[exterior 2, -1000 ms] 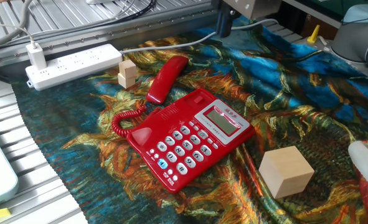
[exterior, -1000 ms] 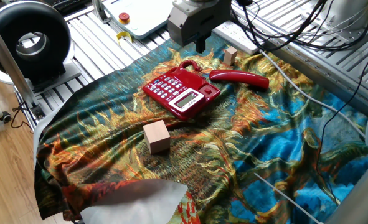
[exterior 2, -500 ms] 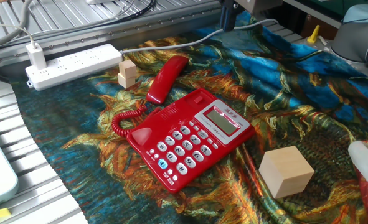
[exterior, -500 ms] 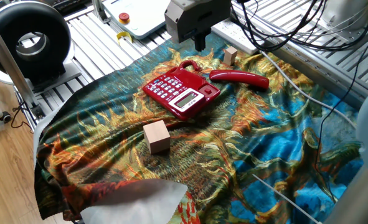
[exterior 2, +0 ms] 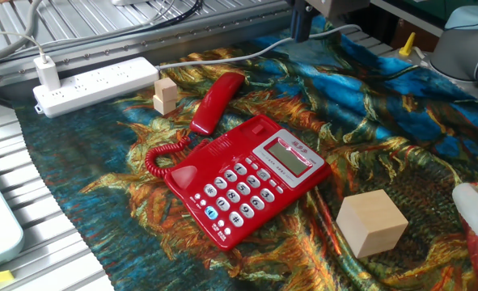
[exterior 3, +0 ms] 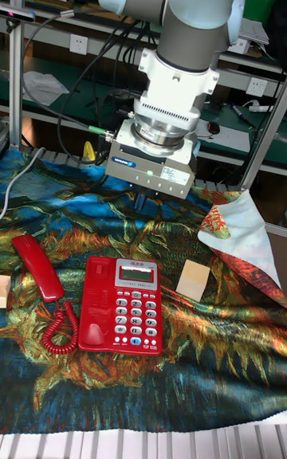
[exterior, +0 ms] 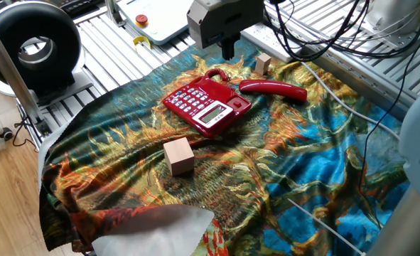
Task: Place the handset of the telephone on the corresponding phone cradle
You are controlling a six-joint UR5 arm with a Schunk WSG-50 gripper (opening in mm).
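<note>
The handset (exterior 3: pixel 36 267) lies off the telephone (exterior 3: pixel 121 305) on the patterned cloth (exterior 3: pixel 215 363), just beside the base's bare cradle edge, joined to it by a coiled red cord (exterior 3: pixel 57 331). The pincer (exterior 3: pixel 141 202) hangs above the cloth behind the telephone, apart from the handset and holding nothing; its fingers are nearly closed. The pincer housing bears a small blue label, too small to read. The telephone's display and keys carry print that is likewise illegible.
</note>
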